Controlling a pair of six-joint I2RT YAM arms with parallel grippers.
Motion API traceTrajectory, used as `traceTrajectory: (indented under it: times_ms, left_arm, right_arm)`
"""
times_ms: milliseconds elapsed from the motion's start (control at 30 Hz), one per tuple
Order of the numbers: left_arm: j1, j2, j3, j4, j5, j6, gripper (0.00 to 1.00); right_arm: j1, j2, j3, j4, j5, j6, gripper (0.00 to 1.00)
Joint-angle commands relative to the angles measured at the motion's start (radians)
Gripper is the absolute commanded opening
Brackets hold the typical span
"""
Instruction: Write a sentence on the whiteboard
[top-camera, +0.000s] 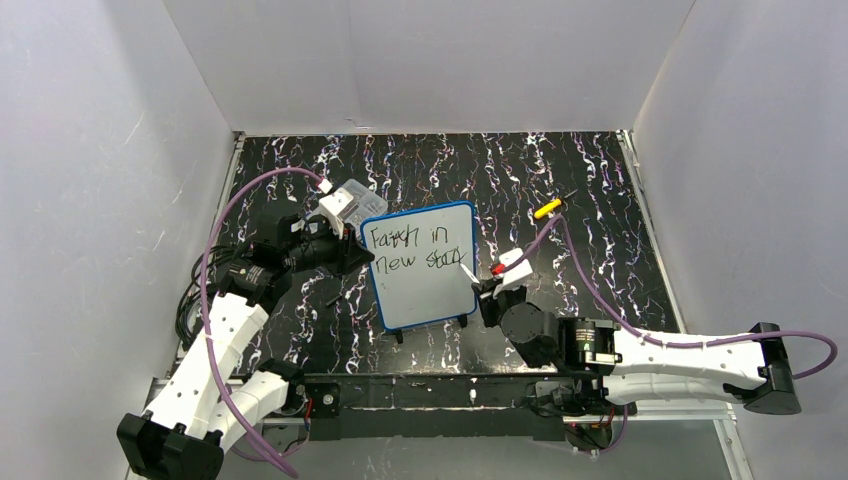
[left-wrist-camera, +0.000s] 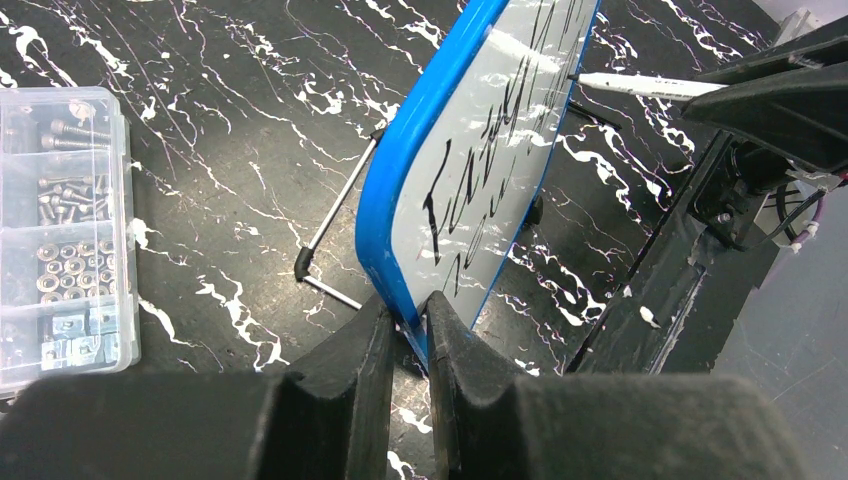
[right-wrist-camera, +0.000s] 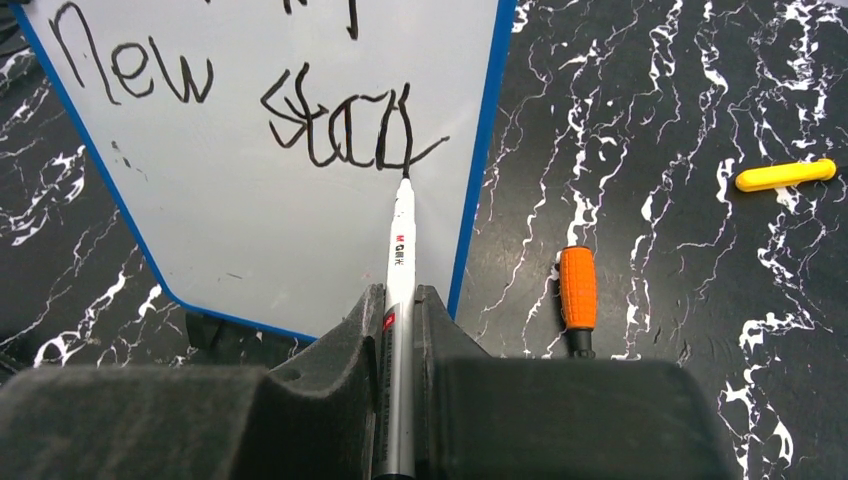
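Blue-framed whiteboard (top-camera: 425, 295) stands tilted on the black marbled counter (top-camera: 560, 170), between the two end effectors. Left end effector (left-wrist-camera: 408, 322) is clenched on the board's blue edge at an upper corner, one finger on each face. From that grip the board runs down and away, with its wire stand leg (left-wrist-camera: 335, 225) just to the left on the counter.

Right end effector (right-wrist-camera: 400, 300) is clamped on a white marker (right-wrist-camera: 400, 245), barrel held between the fingers and pointing straight ahead. Its tip touches the board at the last stroke of the lower line.

Sentence (right-wrist-camera: 340, 130) is black handwriting in two lines. The top line ends in "in", the rest is hard to read. The lower line starts "new", followed by a scrawled word.

Orange-handled screwdriver (right-wrist-camera: 577, 290) lies on the counter just right of the right fingers, off the board. Yellow handle (right-wrist-camera: 785, 175) lies further right and ahead, well apart from it.

Clear compartment box (left-wrist-camera: 60, 230) of screws and nuts sits just beyond the left end effector, apart from the board.
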Motion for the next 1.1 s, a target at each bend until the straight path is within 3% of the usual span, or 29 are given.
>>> traceTrajectory:
  times_ms: [0,233,600,1067]
  left_arm:
    - [-0.010,0.014,-0.024,-0.078,-0.002,0.019,0.00]
    - [-0.011,0.011,-0.024,-0.078,-0.002,0.020,0.00]
    - [-0.010,0.012,-0.024,-0.078,-0.003,0.019,0.00]
    - [-0.010,0.016,-0.023,-0.078,0.000,0.020,0.00]
  right_arm:
    - [-0.006,0.001,0.005,-0.065,0.002,0.070,0.01]
    - [-0.006,-0.023,0.014,-0.092,0.037,0.069,0.01]
    - [-0.006,-0.090,0.016,0.078,0.068,-0.082,0.01]
    - [-0.006,-0.009,0.034,0.069,0.059,-0.102,0.01]
